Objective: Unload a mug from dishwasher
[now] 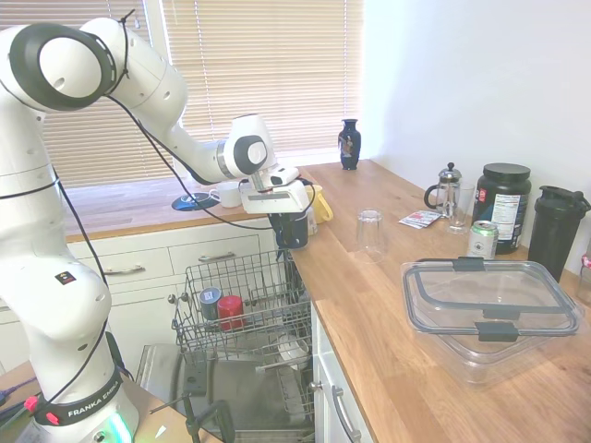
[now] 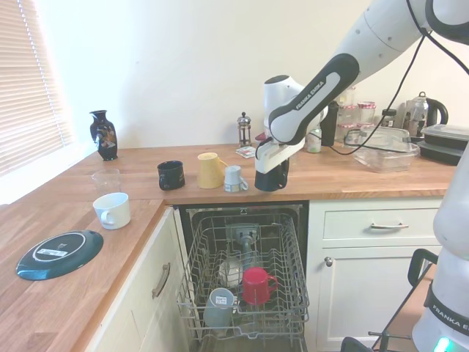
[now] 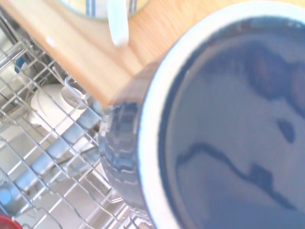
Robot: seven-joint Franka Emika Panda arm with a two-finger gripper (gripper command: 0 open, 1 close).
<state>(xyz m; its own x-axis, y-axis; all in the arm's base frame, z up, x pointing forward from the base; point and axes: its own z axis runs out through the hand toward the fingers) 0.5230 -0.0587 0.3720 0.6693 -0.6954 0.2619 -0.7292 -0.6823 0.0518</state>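
Above the front edge of the wooden table, in the first exterior view, the gripper holds the mug, its fingers clamped on the dark mug from above. The mug hangs upside down at the table's edge, just beside the open dishwasher, probably so it can be set down on the wood. Below, the pulled-out wire rack holds the red mug and a dark cup with a blue top. Further along the table stand a clear tumbler, a coffee press and a lidded plastic box. "FRANKA EMIKA" reads on the arm's base; the black tub's label is too small to read.

In the second exterior view the gripper carries the mug at the table edge, over the dishwasher opening, near a small pale cup and a yellow mug. The spot beside them looks free, a sensible landing place. "FRANKA EMIKA" runs along the forearm.

In the wrist view the mug fills most of the picture, showing 1 pale foot ring and a dark glossy underside, with the table's edge and the rack wires beneath it, so it straddles the edge.
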